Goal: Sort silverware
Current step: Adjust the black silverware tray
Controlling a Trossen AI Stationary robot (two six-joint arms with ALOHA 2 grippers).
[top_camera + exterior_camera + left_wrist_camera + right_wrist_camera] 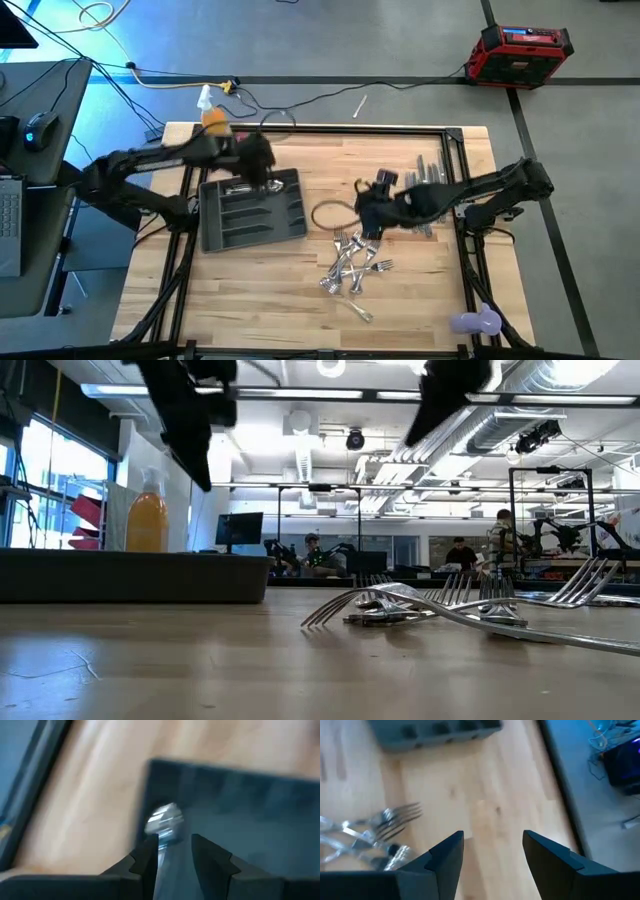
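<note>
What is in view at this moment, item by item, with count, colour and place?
forks: a tangled pile, count unclear, silver, on the table right of centre
knives: several, silver, in a row near the table's far right edge
tray: one, dark grey, compartmented, table's left half, silver pieces at its far end
bottle: one, orange, beyond the tray at the table's edge
cable loop: one, dark, on the right gripper's arm
toolbox: one, red and black, on the floor
left gripper: fingers apart over the tray's far end, above those silver pieces
right gripper: fingers open, empty, above bare wood near the forks
</note>
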